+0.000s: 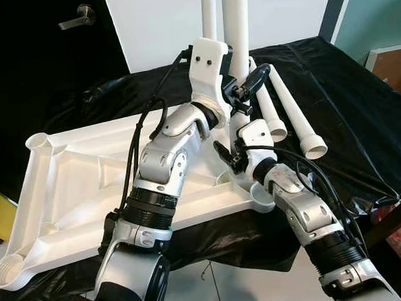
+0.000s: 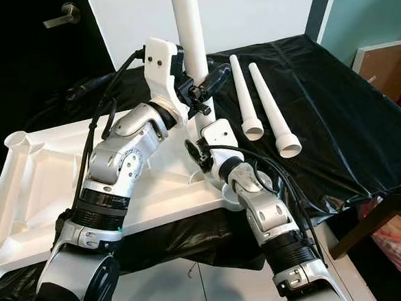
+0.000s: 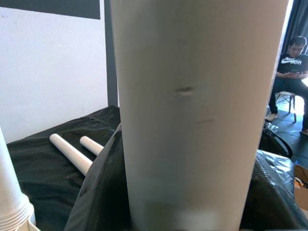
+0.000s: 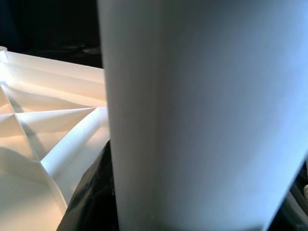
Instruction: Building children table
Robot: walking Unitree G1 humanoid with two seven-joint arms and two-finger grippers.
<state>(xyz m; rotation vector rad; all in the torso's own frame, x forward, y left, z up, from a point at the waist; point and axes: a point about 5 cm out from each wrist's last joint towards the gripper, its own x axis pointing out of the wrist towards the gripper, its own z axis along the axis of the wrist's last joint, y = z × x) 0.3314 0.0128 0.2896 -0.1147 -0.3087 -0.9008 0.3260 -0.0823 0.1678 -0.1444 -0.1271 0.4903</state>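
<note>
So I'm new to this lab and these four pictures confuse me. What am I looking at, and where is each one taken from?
The two wide pictures come from the robot's head, looking down at its own silver arms. The two close-ups come from cameras on each wrist.

On a black-covered table lies a white tabletop, underside up, with round sockets at its corners. Two loose legs lie beside it.

One upright leg stands at the tabletop's near right corner. The left gripper grips it higher up and the right gripper lower down, near the socket. That leg is the pale column in both wrist pictures. A seated person appears behind.
</note>
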